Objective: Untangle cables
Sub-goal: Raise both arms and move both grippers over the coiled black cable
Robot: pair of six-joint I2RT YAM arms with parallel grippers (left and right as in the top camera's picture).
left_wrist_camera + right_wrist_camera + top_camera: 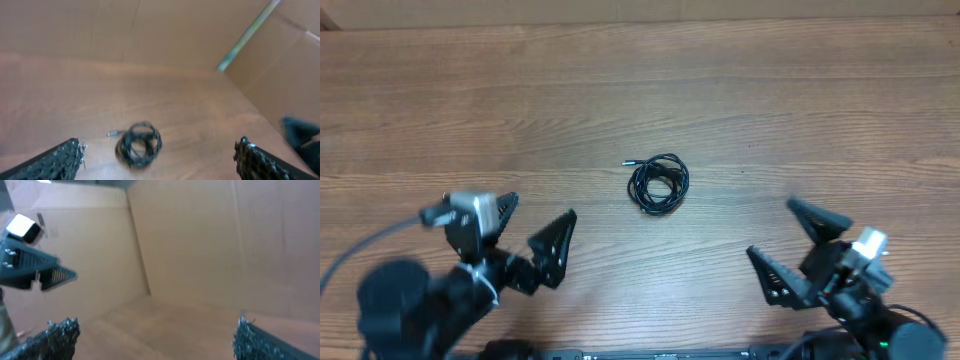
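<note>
Left pincer [540, 207] and right pincer [770, 226] gape wide, empty.

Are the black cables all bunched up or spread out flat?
Bunched up. The cables lie in one small round coil, loops crossing over each other, with only one plug end poking out on the left.

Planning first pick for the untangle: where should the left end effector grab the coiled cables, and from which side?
Likely the plug end poking out of the cables at the far-left edge. It lies straight and clear of the loops, so a top-down pinch there catches one strand, not the coil. Come from the left: the open left end effector is on that side.
</note>
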